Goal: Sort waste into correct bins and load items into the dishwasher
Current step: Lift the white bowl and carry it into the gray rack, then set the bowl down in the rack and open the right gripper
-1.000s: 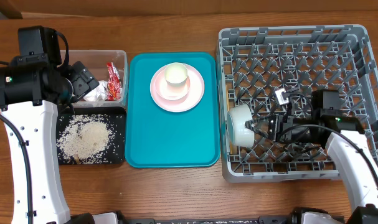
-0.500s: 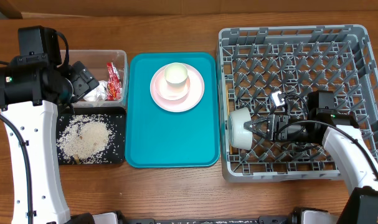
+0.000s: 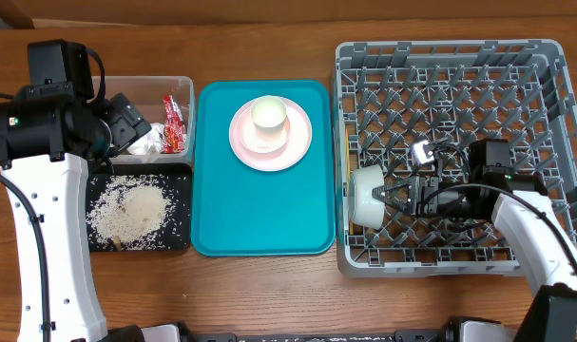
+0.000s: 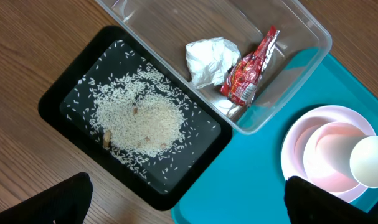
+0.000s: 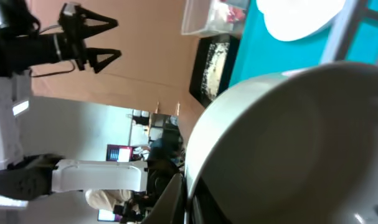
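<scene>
Overhead, right jaws clamped the bowl (image 3: 367, 195) rim, rack (image 3: 450, 57) pegs beneath them; released crooked, it could topple. Left jaws gaped.

2 white-shelled arms (image 3: 46, 237), black joint housings (image 3: 41, 123), thin black cables (image 3: 12, 204)

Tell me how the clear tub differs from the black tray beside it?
The clear plastic rectangular tub has tall see-through walls; the shallow black rectangular tray is low and dark. The tub holds a crumpled white tissue and a red snack wrapper; the tray holds loose white rice. Both are rectangles, side by side.
</scene>
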### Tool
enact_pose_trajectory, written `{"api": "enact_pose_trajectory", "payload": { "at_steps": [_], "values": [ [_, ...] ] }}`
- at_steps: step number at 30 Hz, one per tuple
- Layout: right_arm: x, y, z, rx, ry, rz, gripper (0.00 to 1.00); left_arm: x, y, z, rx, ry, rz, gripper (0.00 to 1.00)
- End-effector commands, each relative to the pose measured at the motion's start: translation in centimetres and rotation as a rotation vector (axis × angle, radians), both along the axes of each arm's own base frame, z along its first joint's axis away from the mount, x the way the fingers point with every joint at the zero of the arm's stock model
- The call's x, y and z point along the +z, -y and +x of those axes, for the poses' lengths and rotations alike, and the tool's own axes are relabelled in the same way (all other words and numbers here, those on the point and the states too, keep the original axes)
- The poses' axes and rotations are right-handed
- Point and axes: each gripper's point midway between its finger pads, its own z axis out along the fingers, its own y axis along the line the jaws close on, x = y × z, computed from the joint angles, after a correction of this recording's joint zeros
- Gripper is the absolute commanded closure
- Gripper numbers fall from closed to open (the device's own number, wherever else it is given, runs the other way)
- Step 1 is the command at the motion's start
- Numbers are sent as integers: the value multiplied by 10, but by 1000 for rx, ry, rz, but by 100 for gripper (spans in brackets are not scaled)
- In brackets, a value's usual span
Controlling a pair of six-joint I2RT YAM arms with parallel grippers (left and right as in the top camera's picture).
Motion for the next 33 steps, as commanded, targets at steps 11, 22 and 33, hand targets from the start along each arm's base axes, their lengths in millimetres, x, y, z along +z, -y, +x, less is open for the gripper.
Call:
{"api": "enact_pose_trajectory", "payload": {
  "at_steps": [11, 22, 33],
  "values": [
    [-24, 9, 5, -21, -31, -154, 87, 0, 0, 1, -11, -1, 7, 0],
    [-13, 59, 20, -187, -34, -343, 83, 0, 0, 1, -11, -1, 7, 0],
    [-8, 131, 16, -516, -210, -645, 81, 0, 0, 1, -11, -1, 7, 0]
  ]
}}
